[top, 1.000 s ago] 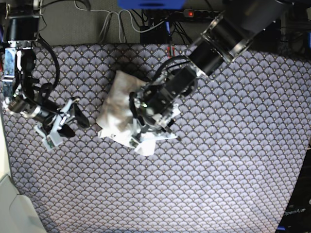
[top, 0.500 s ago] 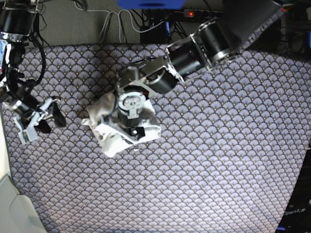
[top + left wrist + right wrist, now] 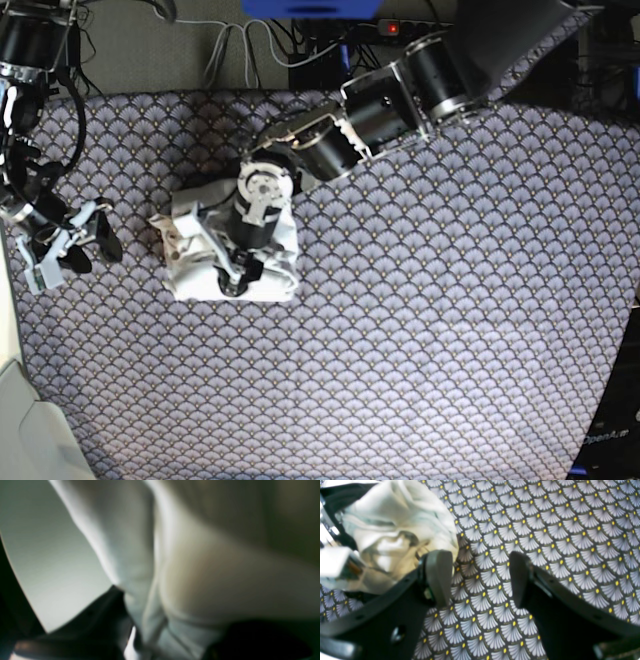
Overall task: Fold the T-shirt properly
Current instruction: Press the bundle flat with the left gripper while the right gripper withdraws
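Left tool [image 3: 232, 272] apparently pinches the T-shirt [image 3: 275, 272]; right tool [image 3: 68, 250] gapes apart.

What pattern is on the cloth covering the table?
The tablecloth has grey-white fan scales, each with a yellow dot, on dark ground; clearest in the right wrist view.

One T-shirt [image 3: 270, 262], two arms, apparently one patterned cloth [image 3: 450, 330].

Black arms [image 3: 400, 90], silver joint rings, black curved fingers [image 3: 437, 577].
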Controlling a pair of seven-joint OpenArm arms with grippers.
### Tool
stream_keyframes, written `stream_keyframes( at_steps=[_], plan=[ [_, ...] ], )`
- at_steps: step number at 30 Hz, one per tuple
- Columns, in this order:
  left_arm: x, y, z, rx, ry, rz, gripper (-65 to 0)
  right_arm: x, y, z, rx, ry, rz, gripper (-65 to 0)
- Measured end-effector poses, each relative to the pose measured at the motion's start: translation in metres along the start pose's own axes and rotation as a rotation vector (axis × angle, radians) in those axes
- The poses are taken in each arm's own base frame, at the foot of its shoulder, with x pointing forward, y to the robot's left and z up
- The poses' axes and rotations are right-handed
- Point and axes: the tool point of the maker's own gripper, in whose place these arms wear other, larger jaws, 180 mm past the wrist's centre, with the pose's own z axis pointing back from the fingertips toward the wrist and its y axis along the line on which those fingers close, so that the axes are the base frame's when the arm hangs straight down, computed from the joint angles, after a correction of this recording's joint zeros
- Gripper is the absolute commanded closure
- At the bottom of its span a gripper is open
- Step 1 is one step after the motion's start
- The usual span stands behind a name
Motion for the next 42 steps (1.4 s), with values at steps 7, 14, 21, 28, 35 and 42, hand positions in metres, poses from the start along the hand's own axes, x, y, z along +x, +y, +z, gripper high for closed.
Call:
stream_keyframes(
  at_steps=[7,14,21,28,35,42],
  plan=[
    [0.000,-0.021,-0.002,0.005,-0.013,-0.132,-0.4,0.000,0.000,0.000,0.000,0.001,-0.001,-36.9],
    [-0.003,-0.018,0.000,0.000,0.005,-0.075,-4.1,-0.001,0.001,-0.001,0.003,0.002,-0.001,-36.9],
    [-0.008,-0.016,0.009,-0.006,0.047,0.055,-38.6,-0.001,0.002,-0.001,0.003,0.005,0.002,-36.9],
    [-0.001,-0.003,0.013,0.013,0.029,0.097,-42.6,-0.001,0.002,-0.001,0.004,0.003,0.002,-36.9],
    [0.019,0.038,0.019,0.084,-0.035,0.201,-46.7,-0.001,0.002,-0.001,0.004,0.004,0.003,-36.9],
    [0.021,0.060,0.024,0.142,-0.049,0.200,-46.7,0.001,0.002,-0.001,0.005,0.000,0.002,-36.9]
  ],
)
